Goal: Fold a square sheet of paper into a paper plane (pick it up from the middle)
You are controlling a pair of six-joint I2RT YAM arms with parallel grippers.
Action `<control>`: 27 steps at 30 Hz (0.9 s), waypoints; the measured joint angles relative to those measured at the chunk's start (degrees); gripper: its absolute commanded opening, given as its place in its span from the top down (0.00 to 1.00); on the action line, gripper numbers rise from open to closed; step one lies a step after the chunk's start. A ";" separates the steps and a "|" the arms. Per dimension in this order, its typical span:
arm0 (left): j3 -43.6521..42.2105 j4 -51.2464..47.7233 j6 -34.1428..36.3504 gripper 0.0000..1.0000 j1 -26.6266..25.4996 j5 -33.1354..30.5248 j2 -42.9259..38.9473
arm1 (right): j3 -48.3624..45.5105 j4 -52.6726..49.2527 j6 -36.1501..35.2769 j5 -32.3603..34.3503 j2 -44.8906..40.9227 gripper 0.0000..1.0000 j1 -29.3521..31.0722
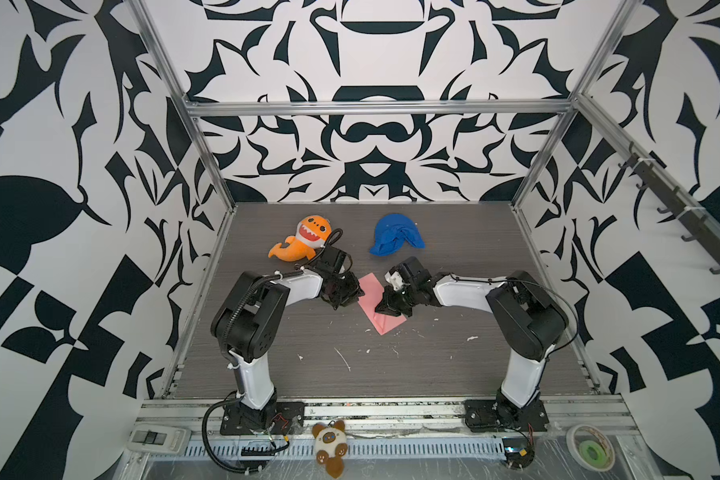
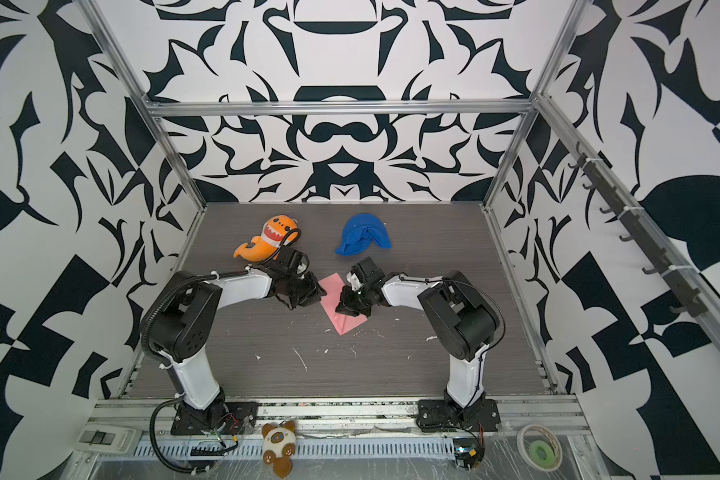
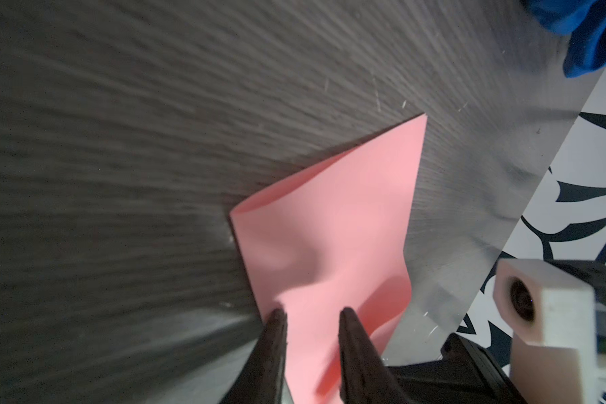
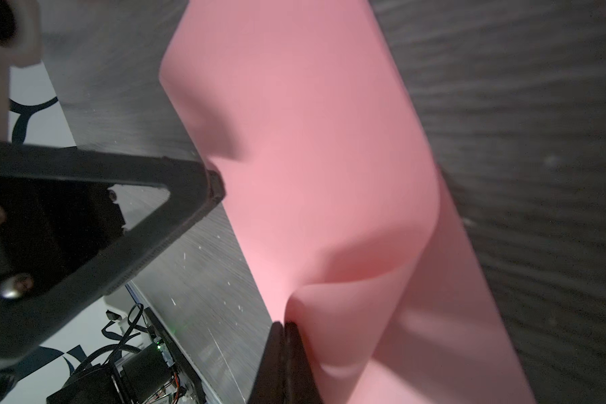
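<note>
The square sheet of paper [image 1: 368, 286] [image 2: 333, 286] is pink, with a narrow pointed outline, and lies mid-table between both arms. My left gripper [image 1: 356, 297] [image 3: 312, 314] is open. Its two dark fingertips [image 3: 277, 316] rest on the paper's left part [image 3: 329, 217]. My right gripper [image 1: 380, 311] [image 4: 286, 325] is shut, pinching the paper from the right. A raised fold of the paper [image 4: 347, 290] bulges up from its tips, and a ridge runs toward the near point. The left finger [image 4: 214, 182] touches the paper's edge. No paper plane is in view.
An orange shark plush [image 1: 304, 243] lies just behind the left wrist. A blue cloth lump [image 1: 395, 239] sits at the back, behind the right wrist. White scraps [image 1: 344, 357] dot the near table. A small plush bear [image 1: 329, 444], a white switch box [image 1: 159, 438] and a tape roll [image 1: 591, 451] sit off the front rail.
</note>
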 measured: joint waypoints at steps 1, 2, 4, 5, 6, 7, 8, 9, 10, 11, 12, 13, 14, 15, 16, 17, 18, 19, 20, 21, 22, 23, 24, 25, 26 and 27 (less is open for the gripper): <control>0.00 0.07 0.02 0.71 0.00 0.02 0.07 | 0.00 0.42 0.02 0.00 0.13 0.96 0.02; 0.00 0.11 0.02 0.72 0.00 0.07 0.13 | 0.00 0.83 0.13 -0.07 0.35 0.96 0.02; 0.00 0.26 0.04 0.72 0.00 0.09 0.24 | 0.00 1.53 0.20 -0.13 0.74 0.96 0.07; 0.00 0.39 0.04 0.72 0.00 0.13 0.28 | 0.00 1.81 0.22 -0.15 0.94 0.96 0.09; 0.00 0.48 0.04 0.72 0.00 0.20 0.28 | 0.00 1.99 0.24 -0.17 1.11 0.96 0.11; 0.00 0.48 0.04 0.72 0.00 0.20 0.28 | 0.00 2.16 0.24 -0.20 1.25 0.96 0.11; 0.00 0.48 0.04 0.72 0.00 0.20 0.28 | 0.00 2.34 0.24 -0.20 1.42 0.96 0.11; 0.00 0.48 0.04 0.72 0.00 0.20 0.28 | -0.02 2.51 0.26 -0.20 1.57 0.96 0.11; 0.00 0.48 0.04 0.72 0.00 0.20 0.31 | -0.02 2.60 0.26 -0.17 1.62 0.96 0.11; 0.00 0.48 0.04 0.72 0.00 0.20 0.31 | -0.04 2.67 0.24 -0.17 1.68 0.96 0.11; 0.00 0.48 0.04 0.72 0.00 0.20 0.31 | -0.09 2.80 0.24 -0.17 1.68 0.96 0.11; 0.00 0.48 0.04 0.72 0.00 0.20 0.31 | -0.13 2.97 0.24 -0.15 1.68 0.96 0.13; 0.00 0.48 0.04 0.72 0.00 0.20 0.31 | -0.24 3.10 0.22 -0.11 1.68 0.96 0.13; 0.00 0.48 0.04 0.72 0.00 0.20 0.33 | -0.37 3.28 0.20 0.02 1.68 0.96 0.13; 0.00 0.48 0.04 0.72 0.00 0.20 0.33 | -0.50 3.43 0.20 0.07 1.68 0.96 0.13; 0.00 0.48 0.04 0.73 0.00 0.20 0.35 | -0.74 3.78 0.20 0.09 1.68 0.96 0.11; 0.00 0.48 0.04 0.73 0.00 0.20 0.35 | -1.03 4.17 0.20 0.09 1.68 0.96 0.13; 0.00 0.48 0.04 0.73 0.00 0.20 0.35 | -1.27 4.48 0.17 0.09 1.68 0.96 0.13; 0.00 0.48 0.04 0.73 0.00 0.20 0.35 | -1.44 4.68 0.17 0.09 1.68 0.96 0.11; 0.00 0.48 0.04 0.73 0.00 0.20 0.35 | -1.64 5.03 0.15 0.07 1.68 0.96 0.11; 0.00 0.48 0.04 0.73 0.00 0.20 0.35 | -1.86 5.44 0.13 0.04 1.68 0.96 0.13; 0.00 0.48 0.04 0.73 0.00 0.20 0.37 | -2.01 5.73 0.09 0.02 1.68 0.96 0.13; 0.00 0.48 0.04 0.73 0.00 0.22 0.39 | -2.12 6.01 0.04 0.00 1.68 0.96 0.13; 0.00 0.50 0.04 0.73 0.00 0.22 0.39 | -2.19 6.16 -0.07 0.00 1.70 0.96 0.13; 0.00 0.50 0.04 0.73 0.00 0.22 0.42 | -2.19 6.34 -0.13 0.00 1.70 0.96 0.13; 0.00 0.50 0.04 0.73 0.00 0.22 0.42 | -2.21 6.49 -0.24 0.00 1.70 0.95 0.13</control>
